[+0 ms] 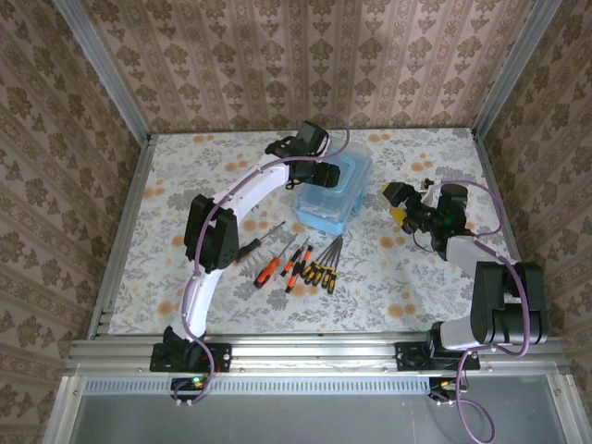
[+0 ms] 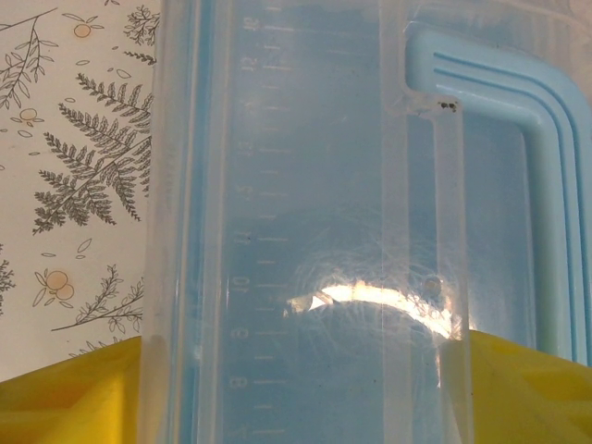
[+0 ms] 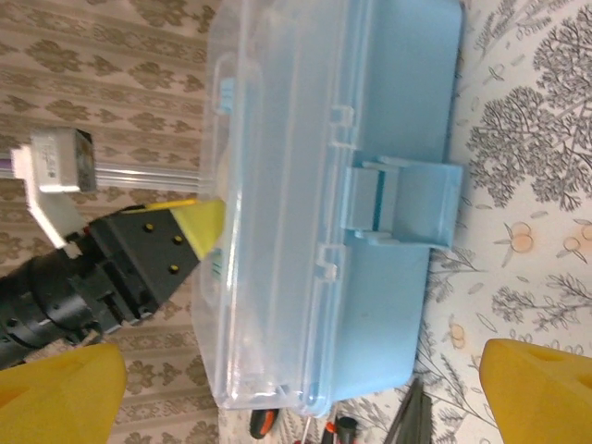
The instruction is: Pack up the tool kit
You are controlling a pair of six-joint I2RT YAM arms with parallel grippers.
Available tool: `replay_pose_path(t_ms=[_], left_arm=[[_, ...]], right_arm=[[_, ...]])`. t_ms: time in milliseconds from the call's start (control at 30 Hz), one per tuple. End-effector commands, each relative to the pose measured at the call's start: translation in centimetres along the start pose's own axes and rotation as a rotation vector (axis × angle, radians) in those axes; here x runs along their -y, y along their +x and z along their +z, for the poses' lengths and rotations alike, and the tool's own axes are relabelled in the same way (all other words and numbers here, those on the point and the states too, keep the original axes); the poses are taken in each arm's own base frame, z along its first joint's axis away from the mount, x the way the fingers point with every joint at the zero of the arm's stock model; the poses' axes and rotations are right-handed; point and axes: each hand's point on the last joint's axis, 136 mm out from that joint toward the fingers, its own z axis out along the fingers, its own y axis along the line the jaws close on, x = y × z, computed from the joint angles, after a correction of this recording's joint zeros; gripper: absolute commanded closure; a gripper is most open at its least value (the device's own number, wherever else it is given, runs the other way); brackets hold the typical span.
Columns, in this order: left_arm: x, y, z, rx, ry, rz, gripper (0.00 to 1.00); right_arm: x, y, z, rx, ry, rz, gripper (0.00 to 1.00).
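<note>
The tool kit box [image 1: 335, 192], blue with a clear lid, lies closed in the middle of the table. My left gripper [image 1: 313, 174] is down on its top. In the left wrist view its yellow fingertips [image 2: 69, 398] stand on either side of the raised panel of the clear lid [image 2: 305, 185], beside the blue handle [image 2: 518, 102]. My right gripper [image 1: 396, 199] hangs open just right of the box, facing its front latch [image 3: 402, 203]. Its yellow fingertips [image 3: 541, 388] are apart with nothing between them. Several screwdrivers [image 1: 296, 264] lie loose in front of the box.
The screwdrivers with orange-black and yellow-black handles fan out between the box and the near table edge. Their tips show under the box corner [image 3: 264, 424]. Metal frame rails [image 1: 120, 240] run along the table's sides. Bare patterned cloth [image 1: 407, 287] lies at front right.
</note>
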Motion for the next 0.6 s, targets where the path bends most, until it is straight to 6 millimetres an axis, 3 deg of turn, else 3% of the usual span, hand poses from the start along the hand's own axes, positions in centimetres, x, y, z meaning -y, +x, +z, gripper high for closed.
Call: replay_pose_path(t_ms=[0,233,567], left_arm=[[0.1,5.8,1.5,-0.218,0.012,-0.125,0.43],[2.0,5.2,1.0,-0.205,0.117,-0.174,0.43],[3.9,4.2,0.3,-0.153,0.236,-0.234,0.43]], right_arm=[[-0.7,0.2,0.5,-0.019,0.031,-0.054,0.01],[-1.7,0.5,2.5,-0.072,0.026,-0.079,0.01],[-3.7,0.1,3.8,-0.106,-0.005,-0.11,0.01]])
